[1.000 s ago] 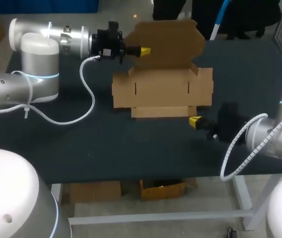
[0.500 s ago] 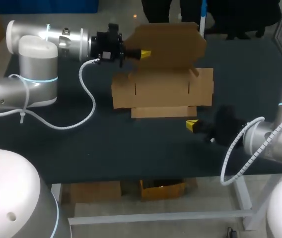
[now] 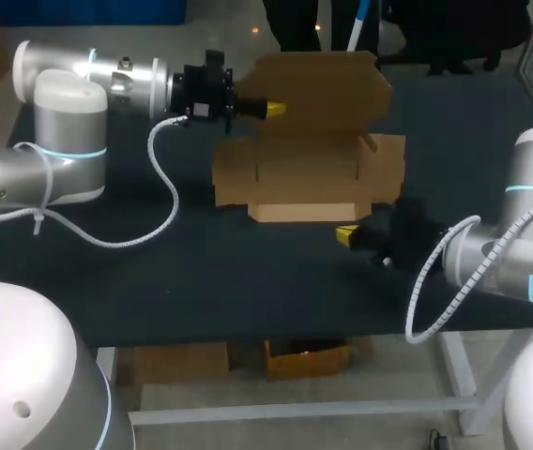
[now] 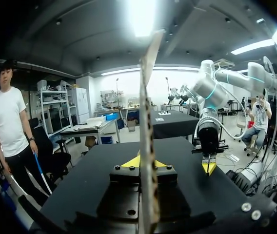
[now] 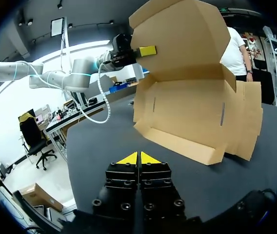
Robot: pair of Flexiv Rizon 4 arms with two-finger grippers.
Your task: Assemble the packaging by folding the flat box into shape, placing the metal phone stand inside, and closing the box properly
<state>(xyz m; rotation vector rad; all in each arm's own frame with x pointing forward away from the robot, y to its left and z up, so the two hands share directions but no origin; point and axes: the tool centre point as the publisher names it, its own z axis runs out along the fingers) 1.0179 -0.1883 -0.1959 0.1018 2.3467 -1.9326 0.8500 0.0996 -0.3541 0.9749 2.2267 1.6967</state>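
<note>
The left gripper [image 3: 273, 109] clamps the box [image 3: 304, 173], in the frame's upper middle, by its raised lid [image 3: 323, 89], while the right gripper [image 3: 345, 234], pinched shut and empty, sits just below the left-to-right front flap [image 3: 302, 212], nearer it.

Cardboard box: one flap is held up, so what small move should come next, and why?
Probably slide the right claw forward to tip up the low front flap. The left claw pins the lid upright, while the right one is shut, empty, just before that flat flap.
</note>
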